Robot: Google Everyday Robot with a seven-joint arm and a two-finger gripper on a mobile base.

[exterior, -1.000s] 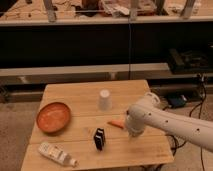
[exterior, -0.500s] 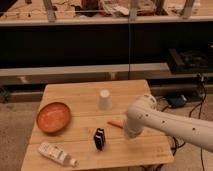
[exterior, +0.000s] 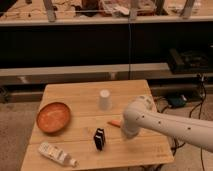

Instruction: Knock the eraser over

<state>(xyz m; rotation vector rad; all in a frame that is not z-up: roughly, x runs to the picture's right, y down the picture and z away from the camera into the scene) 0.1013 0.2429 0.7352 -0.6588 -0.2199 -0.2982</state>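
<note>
The eraser (exterior: 99, 139) is a small black block standing upright on the wooden table (exterior: 75, 92), near the front middle. My gripper (exterior: 127, 134) is at the end of the white arm that reaches in from the right. It hangs low over the table, just right of the eraser and apart from it, mostly hidden by the arm's own wrist.
A white cup (exterior: 104, 99) stands behind the eraser. A small orange object (exterior: 115, 123) lies between cup and arm. An orange bowl (exterior: 53, 117) sits at the left, and a white labelled bottle (exterior: 56, 154) lies at the front left. Shelving runs behind the table.
The arm has moved a little to the left, closer to the eraser. The eraser still stands upright in the same place.
</note>
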